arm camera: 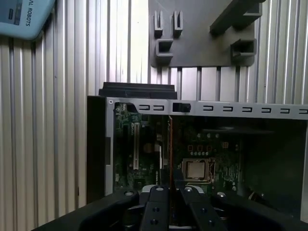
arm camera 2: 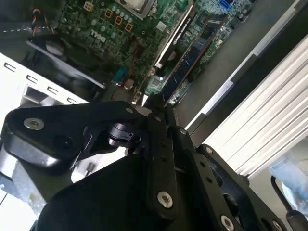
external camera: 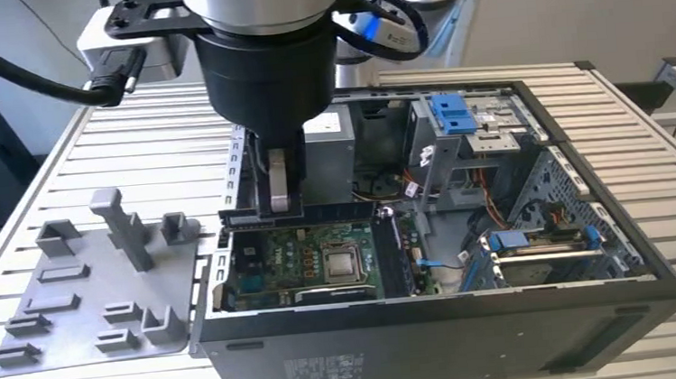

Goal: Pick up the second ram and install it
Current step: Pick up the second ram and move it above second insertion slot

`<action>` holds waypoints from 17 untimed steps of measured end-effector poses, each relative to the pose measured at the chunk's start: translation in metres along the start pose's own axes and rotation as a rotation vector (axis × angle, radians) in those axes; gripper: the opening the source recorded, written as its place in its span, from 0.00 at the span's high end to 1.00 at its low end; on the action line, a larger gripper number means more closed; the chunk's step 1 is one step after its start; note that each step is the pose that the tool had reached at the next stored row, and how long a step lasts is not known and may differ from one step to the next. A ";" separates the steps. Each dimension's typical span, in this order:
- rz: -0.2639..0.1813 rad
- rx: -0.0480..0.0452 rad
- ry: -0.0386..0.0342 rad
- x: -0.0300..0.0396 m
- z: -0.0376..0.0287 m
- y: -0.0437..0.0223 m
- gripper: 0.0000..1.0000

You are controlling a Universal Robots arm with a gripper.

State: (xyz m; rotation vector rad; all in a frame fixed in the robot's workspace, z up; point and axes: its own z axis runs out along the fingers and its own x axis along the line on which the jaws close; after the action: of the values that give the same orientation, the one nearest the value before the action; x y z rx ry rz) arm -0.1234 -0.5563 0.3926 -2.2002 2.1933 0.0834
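The second ram is a dark, slim strip lying level over the back edge of the motherboard inside the open computer case. My gripper comes straight down from above and is shut on the stick near its middle. In the second wrist view the ram runs away from the gripper, bluish and dark, along the board's long slots. Seen edge-on in the first wrist view, the ram is a thin line above the gripper. Whether it sits in a slot I cannot tell.
A grey plastic tray with upright blocks lies on the slatted table at the exterior view's left of the case. The processor socket sits mid-board. Blue drive clips and loose cables fill the case's far right side.
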 end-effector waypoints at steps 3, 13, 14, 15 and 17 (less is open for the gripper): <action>0.000 0.0000 -0.0001 0.0000 -0.0001 -0.0113 0.86; 0.000 0.0000 0.0000 0.0001 -0.0008 -0.0541 0.86; 0.000 0.0000 0.0000 0.0002 -0.0008 -0.0585 0.86; 0.000 0.0000 0.0000 0.0002 -0.0009 -0.0630 0.86; 0.000 0.0000 0.0000 0.0002 -0.0010 -0.0718 0.86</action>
State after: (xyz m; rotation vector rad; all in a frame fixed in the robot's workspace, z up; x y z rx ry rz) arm -0.0516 -0.5563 0.3926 -2.2005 2.1929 0.0834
